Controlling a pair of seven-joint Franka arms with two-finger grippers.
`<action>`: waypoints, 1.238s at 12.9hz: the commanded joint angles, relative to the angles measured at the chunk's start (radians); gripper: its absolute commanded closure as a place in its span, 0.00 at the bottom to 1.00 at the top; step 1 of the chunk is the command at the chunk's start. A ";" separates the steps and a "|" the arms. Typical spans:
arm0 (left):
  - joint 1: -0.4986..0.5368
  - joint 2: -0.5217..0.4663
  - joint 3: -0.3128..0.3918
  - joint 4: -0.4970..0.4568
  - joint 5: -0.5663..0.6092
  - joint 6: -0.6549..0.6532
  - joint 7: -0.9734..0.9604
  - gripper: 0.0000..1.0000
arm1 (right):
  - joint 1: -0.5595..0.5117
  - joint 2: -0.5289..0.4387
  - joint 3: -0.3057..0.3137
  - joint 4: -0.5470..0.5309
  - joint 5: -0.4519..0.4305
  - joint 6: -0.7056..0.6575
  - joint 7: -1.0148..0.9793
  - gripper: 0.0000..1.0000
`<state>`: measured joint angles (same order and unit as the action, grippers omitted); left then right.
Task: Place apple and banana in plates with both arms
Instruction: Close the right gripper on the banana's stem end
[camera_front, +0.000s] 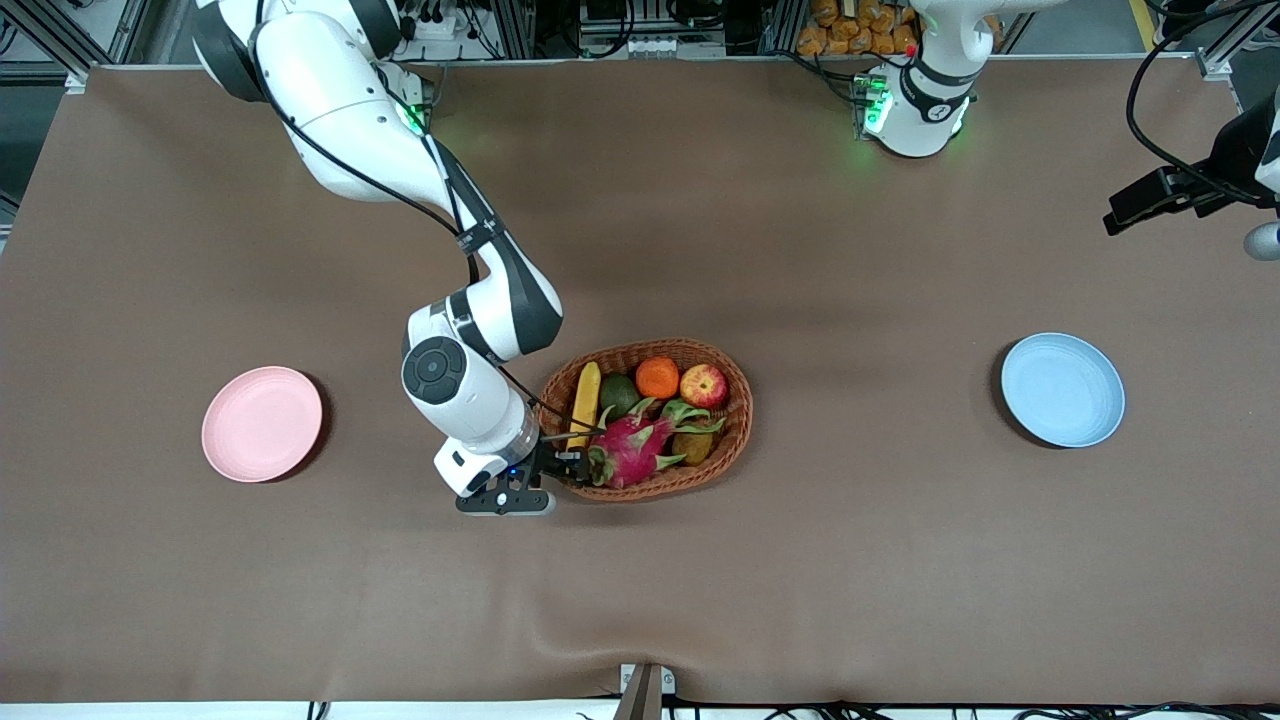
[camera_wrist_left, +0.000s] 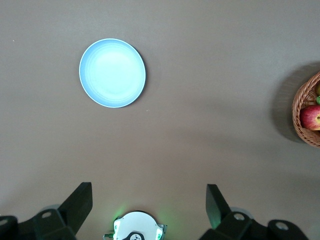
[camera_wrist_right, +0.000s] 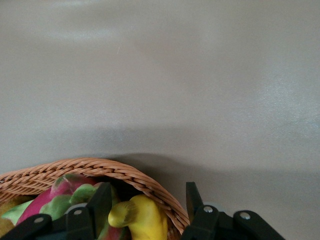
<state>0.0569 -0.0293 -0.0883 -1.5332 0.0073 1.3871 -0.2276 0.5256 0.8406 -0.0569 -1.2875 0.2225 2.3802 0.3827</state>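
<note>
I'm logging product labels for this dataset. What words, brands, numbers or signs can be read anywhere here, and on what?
None can be read.
No print shows on the pink plate, the blue plate, the basket or its fruit.
A small dark mark on the left arm's base is too small to read.

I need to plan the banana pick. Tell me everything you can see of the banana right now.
The banana is slim, nearly straight and yellow, smooth-skinned. It lies in the woven basket along the rim toward the right arm's end of the table, beside the avocado and the dragon fruit. Its end nearer the front camera sits between the fingers of the right gripper, which straddle it and the basket rim; a grip is not confirmed.
</note>
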 joint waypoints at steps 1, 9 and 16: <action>0.001 0.003 -0.005 0.012 -0.001 0.004 0.022 0.00 | 0.014 0.020 -0.007 0.037 0.014 -0.015 0.015 0.32; 0.001 0.003 -0.008 0.010 -0.004 0.003 0.020 0.00 | 0.036 0.029 -0.009 0.019 0.011 -0.013 0.056 0.32; 0.000 0.002 -0.008 0.008 -0.004 0.001 0.020 0.00 | 0.021 0.029 -0.009 0.005 0.011 -0.016 0.058 0.39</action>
<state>0.0534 -0.0292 -0.0936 -1.5333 0.0073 1.3897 -0.2275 0.5500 0.8566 -0.0653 -1.2908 0.2226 2.3725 0.4275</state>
